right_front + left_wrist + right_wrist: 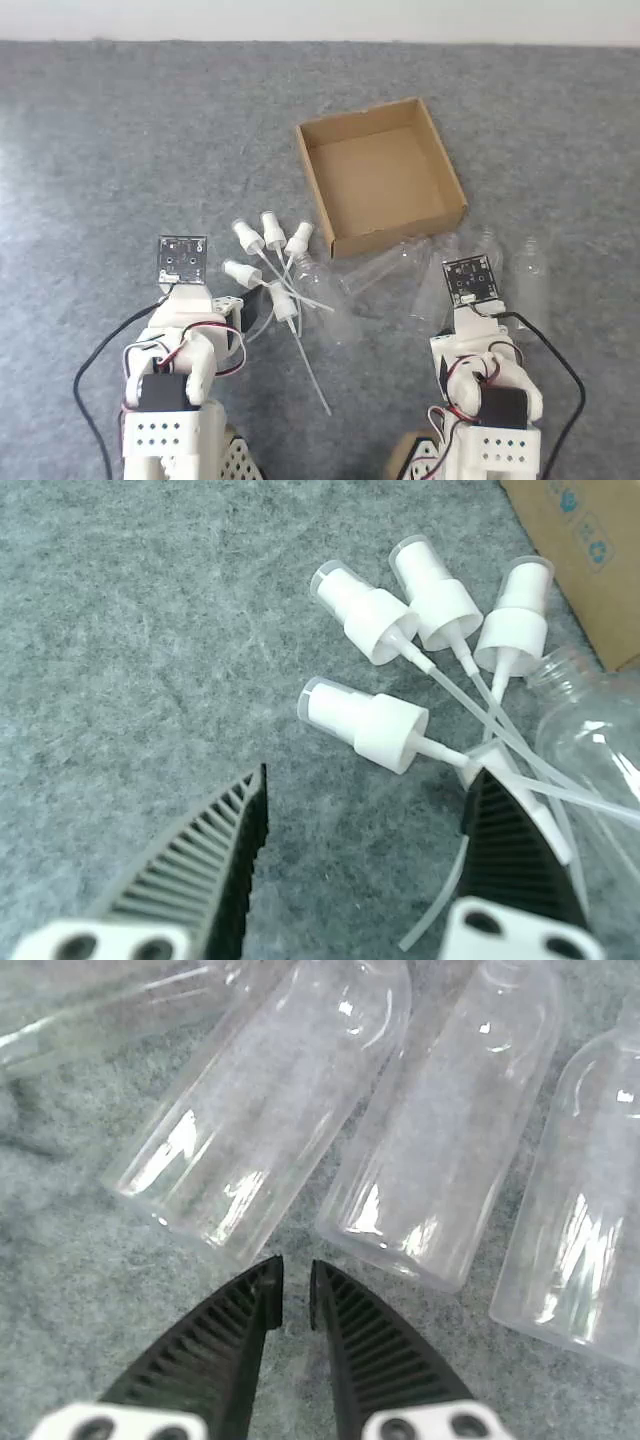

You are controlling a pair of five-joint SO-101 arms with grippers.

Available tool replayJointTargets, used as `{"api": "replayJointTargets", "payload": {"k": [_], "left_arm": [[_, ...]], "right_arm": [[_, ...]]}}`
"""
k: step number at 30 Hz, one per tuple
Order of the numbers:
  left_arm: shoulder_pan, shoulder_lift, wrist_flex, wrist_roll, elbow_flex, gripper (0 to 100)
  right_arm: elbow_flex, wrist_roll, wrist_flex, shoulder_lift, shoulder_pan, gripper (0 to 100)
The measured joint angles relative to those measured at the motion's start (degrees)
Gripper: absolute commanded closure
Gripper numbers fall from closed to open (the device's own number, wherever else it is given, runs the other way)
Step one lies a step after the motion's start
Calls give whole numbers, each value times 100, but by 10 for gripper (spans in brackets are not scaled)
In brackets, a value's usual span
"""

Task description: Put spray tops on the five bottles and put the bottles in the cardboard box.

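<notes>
Several white spray tops [268, 258] with long dip tubes lie in a loose fan on the grey felt, left of the open cardboard box [437, 165]. In the left wrist view my left gripper [370, 780] is open just short of them, its nearest spray top [365, 722] lying ahead of the gap. One finger [520, 850] rests over some tubes. Several clear, capless bottles [435, 280] lie on their sides in front of the box. My right gripper [295, 1275] is shut and empty, tips pointing between two bottles [270, 1110] [450, 1130].
The cardboard box is empty, its near corner [590, 550] beside the spray tops. One bottle [590, 740] lies among the tubes. Open grey felt [120, 150] stretches to the left and behind.
</notes>
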Motion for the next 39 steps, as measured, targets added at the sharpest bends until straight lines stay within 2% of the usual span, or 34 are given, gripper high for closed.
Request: {"api": "replayJointTargets", "payload": {"k": [4, 7, 11, 14, 35, 39], "left_arm": [[-9, 0, 0, 0, 0, 705], [-264, 0, 0, -70, 0, 705], [-897, 0, 0, -870, 0, 705], [-976, 0, 0, -1204, 0, 705], [-1002, 0, 0, -1284, 0, 705], [-1002, 0, 0, -1284, 0, 705]], "right_arm": [[0, 0, 0, 0, 0, 978], [0, 0, 0, 0, 0, 978], [0, 0, 0, 0, 0, 978], [0, 0, 0, 0, 0, 980], [-35, 0, -62, -9, 9, 977], [-97, 563, -316, -9, 9, 977]]}}
